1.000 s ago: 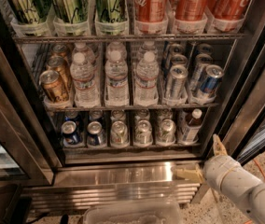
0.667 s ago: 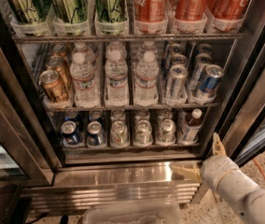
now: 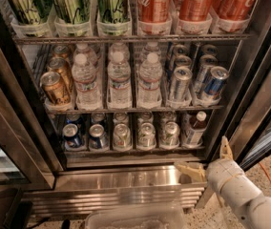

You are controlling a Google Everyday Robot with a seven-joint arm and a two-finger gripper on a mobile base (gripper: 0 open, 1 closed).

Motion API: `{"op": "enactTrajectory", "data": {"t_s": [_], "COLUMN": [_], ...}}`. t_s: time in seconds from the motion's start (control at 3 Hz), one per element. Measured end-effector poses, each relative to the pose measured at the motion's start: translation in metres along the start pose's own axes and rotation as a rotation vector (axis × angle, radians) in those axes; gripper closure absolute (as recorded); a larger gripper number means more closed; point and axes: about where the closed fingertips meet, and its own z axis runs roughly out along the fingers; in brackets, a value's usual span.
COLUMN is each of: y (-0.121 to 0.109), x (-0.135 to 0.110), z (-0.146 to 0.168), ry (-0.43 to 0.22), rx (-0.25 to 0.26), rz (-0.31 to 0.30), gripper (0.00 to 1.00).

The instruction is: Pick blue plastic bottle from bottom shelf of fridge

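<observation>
The small blue plastic bottle [image 3: 194, 128], with a white screw cap, a dark amber-brown upper body and a white label printed in blue, stands upright in the rightmost lane of the dark wire bottom shelf [image 3: 135, 151], at the front edge. Just to its left stand three silver drink cans [image 3: 146, 135], one per lane, and further left two blue drink cans [image 3: 72, 135]; more cans sit behind them in each lane. The bottle rises slightly above the can tops.

The shelf is the lowest tier of the tall stainless-steel drinks fridge [image 3: 126, 181], whose door stands open. The tier above carries clear water bottles with white caps [image 3: 119, 80] in its middle lanes, gold cans [image 3: 54, 87] to their left and silver-and-blue cans [image 3: 214, 82] to their right. The top tier shown holds green-and-white cans [image 3: 71, 4] on the left and red cola cans [image 3: 154, 4] on the right.

The two-finger gripper [image 3: 207, 158] hangs outside the fridge at lower right, below and just right of the bottle, level with the steel base and apart from every object. Its jaws are spread wide and empty (one beige finger points up, the other points left across the base). The white cylindrical arm [image 3: 245, 197] runs from it toward the lower right corner. A clear plastic bin [image 3: 135, 218] lies at the bottom edge, before the base.
</observation>
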Motion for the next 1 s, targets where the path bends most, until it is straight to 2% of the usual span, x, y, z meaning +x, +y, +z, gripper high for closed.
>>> {"op": "enactTrajectory", "data": {"t_s": [0.33, 1.0], "y": [0.000, -0.015], "x": [0.000, 0.006], "z": [0.000, 0.018], "ry": [0.000, -0.025], "rx": [0.000, 0.074], "rz": [0.000, 0.021], "gripper": [0.00, 0.00]}}
